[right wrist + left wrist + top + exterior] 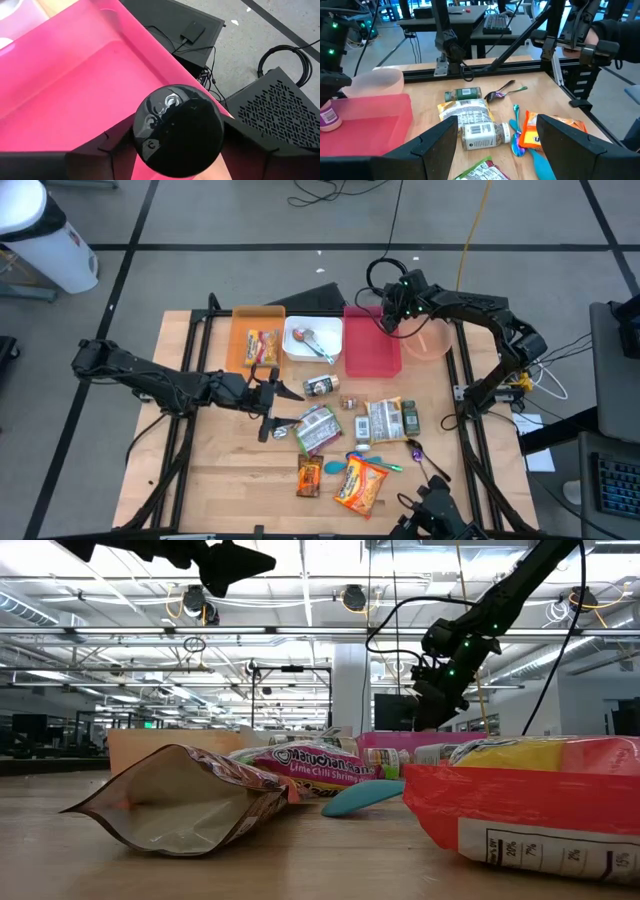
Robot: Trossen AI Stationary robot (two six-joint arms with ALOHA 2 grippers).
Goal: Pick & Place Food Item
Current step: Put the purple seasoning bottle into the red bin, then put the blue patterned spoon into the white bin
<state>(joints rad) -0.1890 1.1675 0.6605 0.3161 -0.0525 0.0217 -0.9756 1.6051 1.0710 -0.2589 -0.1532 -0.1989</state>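
While over glossy pink bin (75, 85), right hand (172, 150) grips round black-capped bottle (177, 129).

Three bins are set side by side along the table's (200, 480) far edge: orange tray (257, 340), white dish (313, 340), plastic bin (372, 345), with a bowl (432, 343) just right. Snack packets (322, 428) are scattered nearer, centre.

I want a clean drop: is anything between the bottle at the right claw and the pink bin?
Nothing visible. The black-capped bottle at the right claw hangs over the pink bin, whose floor looks bare there. The left claw waits over the middle of the table.
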